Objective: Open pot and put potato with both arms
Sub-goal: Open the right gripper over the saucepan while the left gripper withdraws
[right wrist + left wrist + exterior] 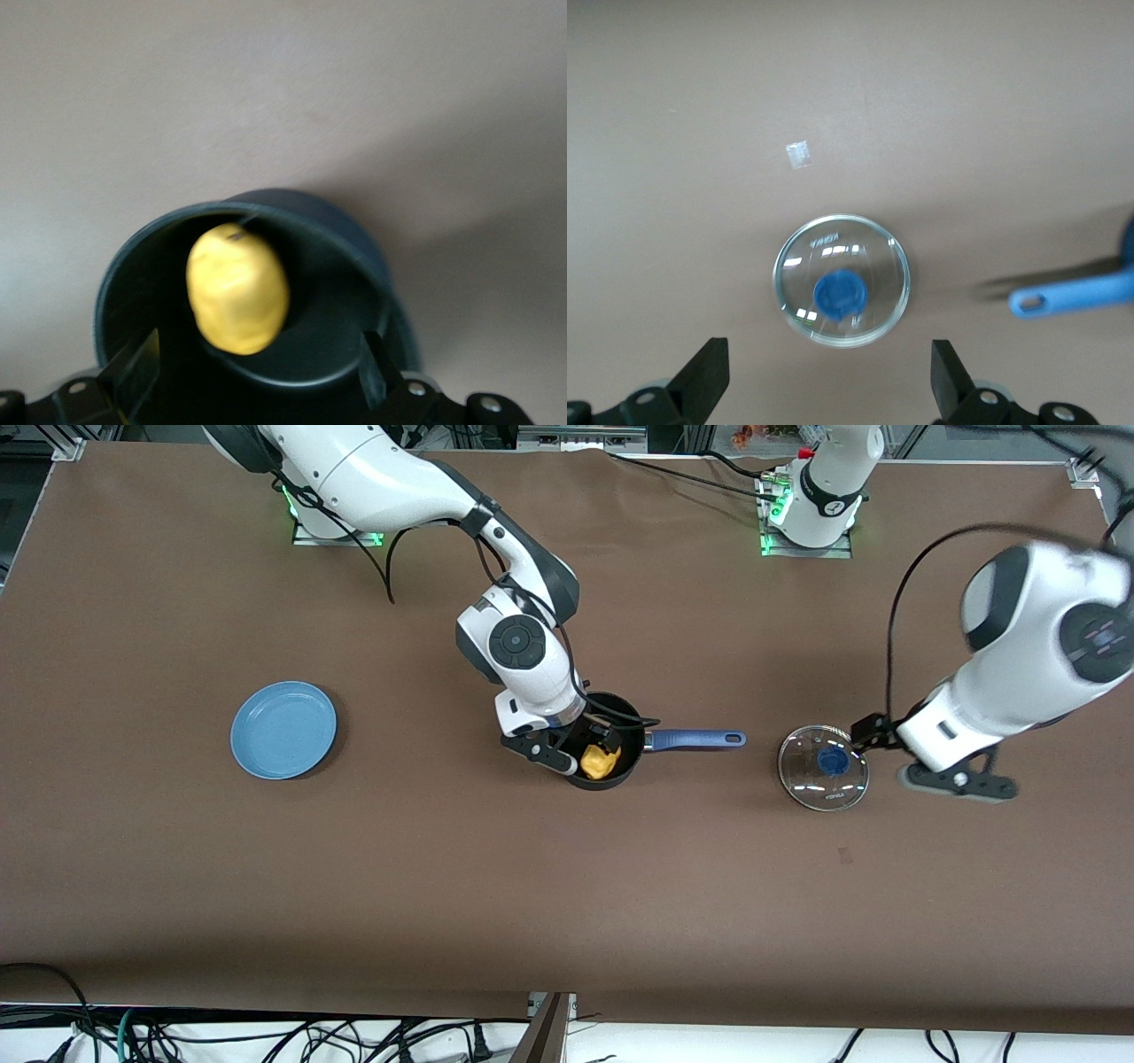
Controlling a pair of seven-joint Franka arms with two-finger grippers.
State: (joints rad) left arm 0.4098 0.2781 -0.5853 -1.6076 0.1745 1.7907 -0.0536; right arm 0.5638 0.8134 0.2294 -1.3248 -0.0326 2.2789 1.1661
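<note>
The black pot (634, 766) stands mid-table with no lid on, its blue handle (695, 739) pointing toward the left arm's end. The yellow potato (601, 762) lies inside it. My right gripper (585, 746) hangs open just over the pot's mouth. In the right wrist view the potato (237, 288) rests on the pot's floor inside the rim (372, 257), free of my right gripper (257, 367). The glass lid (823, 768) with its blue knob lies flat on the table beside the handle's tip. My left gripper (904, 760) is open and empty high above the table near the lid (842, 292).
A flat blue plate (283, 730) lies toward the right arm's end of the table. A small pale scrap (798, 154) lies on the brown tabletop near the lid. The pot handle's tip (1072, 297) shows in the left wrist view.
</note>
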